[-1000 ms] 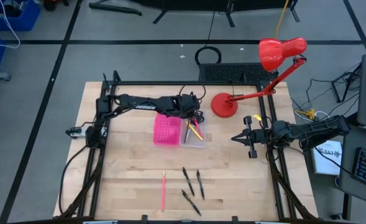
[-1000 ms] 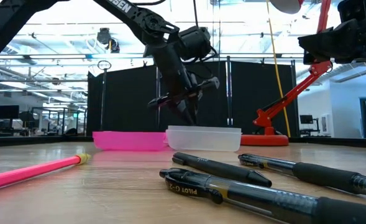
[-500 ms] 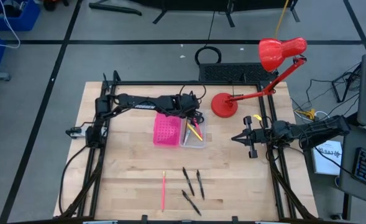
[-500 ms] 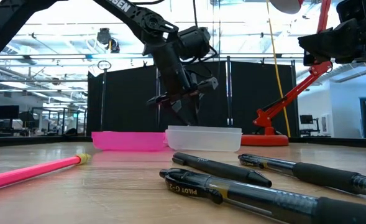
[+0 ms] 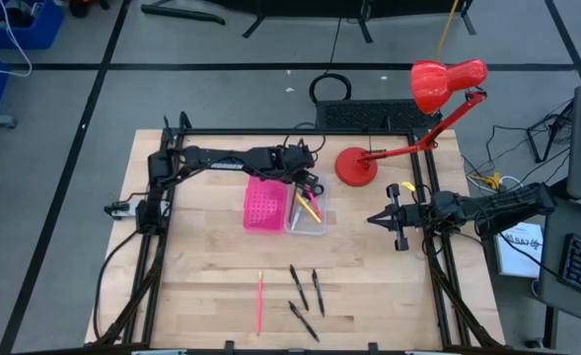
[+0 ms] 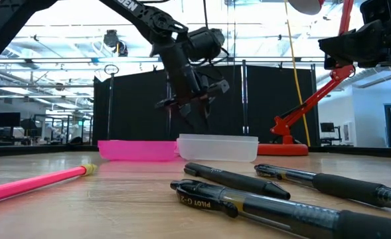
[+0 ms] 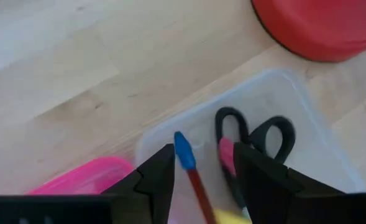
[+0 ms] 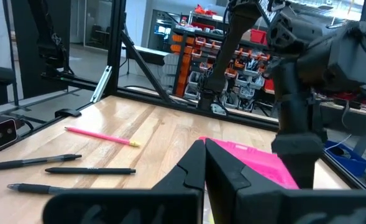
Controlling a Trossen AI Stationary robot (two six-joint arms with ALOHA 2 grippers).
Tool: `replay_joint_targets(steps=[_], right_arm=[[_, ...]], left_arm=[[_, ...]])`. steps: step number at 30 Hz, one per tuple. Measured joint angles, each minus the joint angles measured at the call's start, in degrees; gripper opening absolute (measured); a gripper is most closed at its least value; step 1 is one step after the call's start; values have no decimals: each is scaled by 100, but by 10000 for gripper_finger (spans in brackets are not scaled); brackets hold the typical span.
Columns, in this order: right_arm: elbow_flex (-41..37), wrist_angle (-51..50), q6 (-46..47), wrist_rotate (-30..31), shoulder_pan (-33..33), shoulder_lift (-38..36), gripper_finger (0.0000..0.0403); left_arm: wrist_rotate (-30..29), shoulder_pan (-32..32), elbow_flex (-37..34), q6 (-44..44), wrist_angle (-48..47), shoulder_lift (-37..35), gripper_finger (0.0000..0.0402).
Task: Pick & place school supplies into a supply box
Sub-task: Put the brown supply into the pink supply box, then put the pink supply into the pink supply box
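**Left gripper above the supply box, nothing held**

- Supply box (image 5: 308, 214): translucent whitish tray, standing just beside the red lamp base (image 5: 354, 166), on the side toward the table's middle. A bright pink perforated tray (image 5: 264, 205) lies against the box's other long side.
- Inside the box, per left wrist view: black-handled scissors (image 7: 255, 138), a blue-tipped pen (image 7: 189, 163), a pink-tipped one (image 7: 225, 155) and a bit of yellow at the frame edge. High view shows pink and yellow sticks (image 5: 308, 205) lying lengthwise in the box.
- Left gripper (image 5: 307, 184): over the box end nearest the lamp base, raised clear of the rim in the low view (image 6: 188, 106). Fingers spread apart, empty; box contents show through the gap between them.
- Right gripper (image 5: 374, 219): held above the table on the far side of the box from the pink tray, near the table's right rail, well apart from the box. Fingers pressed together, nothing between them.
- Still out of the box, well apart from it, near the front edge: one pink pencil (image 5: 259, 302) and three black pens (image 5: 299, 286), (image 5: 317, 291), (image 5: 303, 320), the pens grouped close.
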Motion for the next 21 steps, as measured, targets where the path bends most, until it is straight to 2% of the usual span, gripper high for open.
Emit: replay_joint_targets(steps=[6,12,17,21], right_arm=[[0,-2,-24,0,0,0,0],[0,0,-66,0,0,-2,0],[0,-24,-87,0,0,-2,0],[0,-34,-86,0,0,-2,0]], left_arm=[[-13,4,0,72,-431,-384,170],[231,-279,0,351,-1205,-1216,167],[-161,-1341,0,-396,-2121,-1914,128],[-400,-2414,0,-1708,-2825,-2071,68]])
